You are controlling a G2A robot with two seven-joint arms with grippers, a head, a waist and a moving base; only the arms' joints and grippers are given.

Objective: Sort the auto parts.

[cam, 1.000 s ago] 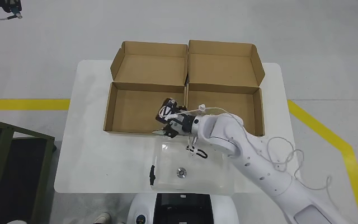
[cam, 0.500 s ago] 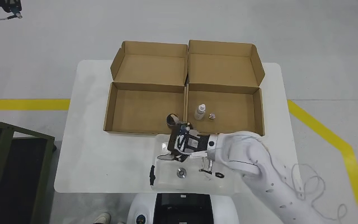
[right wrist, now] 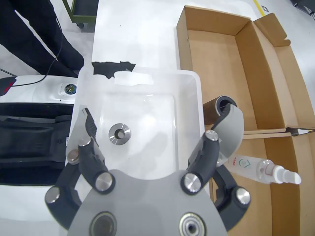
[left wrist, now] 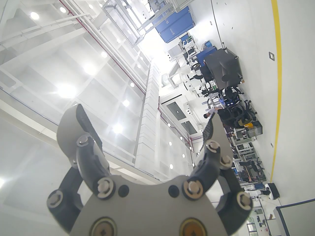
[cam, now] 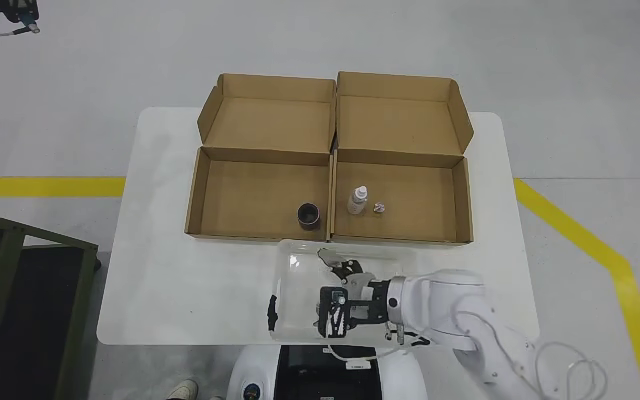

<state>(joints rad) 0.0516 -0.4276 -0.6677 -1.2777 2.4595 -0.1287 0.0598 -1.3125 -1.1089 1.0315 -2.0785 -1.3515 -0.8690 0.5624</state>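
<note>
Over the clear bin (right wrist: 188, 92) our right hand (right wrist: 155, 110) hangs with its fingers (right wrist: 231, 124) spread wide. Between them only a metal ring (right wrist: 119, 134) sits on the bin's floor, leaving room all round it inside the bin's walls. Beyond the bin's far wall, a dark cylinder (cam: 307, 213) stands in the left box (cam: 240, 200) and a spray bottle (cam: 357, 200) in the right box (cam: 430, 195). Both crowd the shared divider, with open cardboard farther out.
</note>
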